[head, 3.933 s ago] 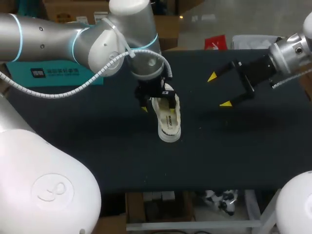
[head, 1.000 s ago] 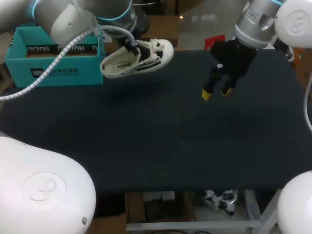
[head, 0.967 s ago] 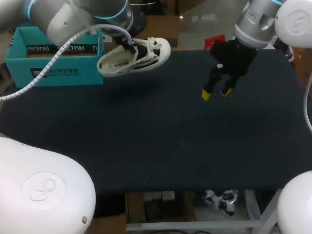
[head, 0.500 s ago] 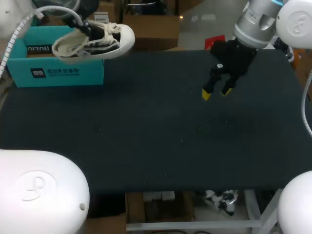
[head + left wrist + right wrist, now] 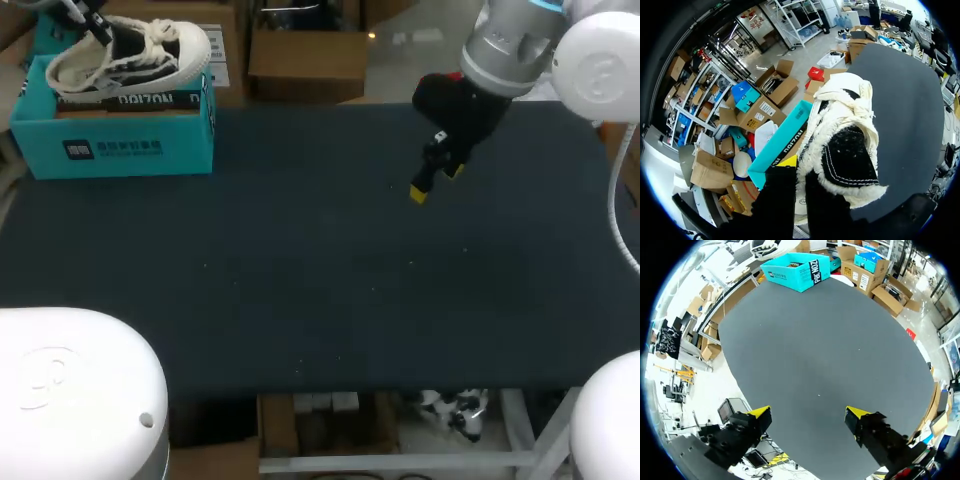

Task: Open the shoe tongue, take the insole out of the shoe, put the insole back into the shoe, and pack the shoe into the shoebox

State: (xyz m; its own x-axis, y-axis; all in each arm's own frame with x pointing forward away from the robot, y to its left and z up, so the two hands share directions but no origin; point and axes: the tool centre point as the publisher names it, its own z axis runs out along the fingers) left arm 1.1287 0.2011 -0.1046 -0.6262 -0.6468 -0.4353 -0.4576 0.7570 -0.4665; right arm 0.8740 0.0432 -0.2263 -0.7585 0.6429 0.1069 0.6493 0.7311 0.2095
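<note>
White shoe (image 5: pixel 125 55) is hanging just above the teal box (image 5: pixel 110 150), lengthwise along it, left gripper (image 5: pixel 802 172) clamping the side of its collar; right gripper (image 5: pixel 807 413) is hovering well apart, jaws spread.

The teal shoebox (image 5: pixel 110 130) carries upside-down white lettering and a small label, neither clearly legible.

From above and behind the robot, looks steeply down on the whole dark table (image 5: pixel 320 280), teal shoebox (image 5: pixel 110 140) at its far left corner. From the left wrist, peers out very close to the shoe (image 5: pixel 845 150), the same shoebox and table just beyond. From the right wrist, faces down from well above the table, past the right gripper (image 5: pixel 807 414), toward that shoebox at the far edge.
</note>
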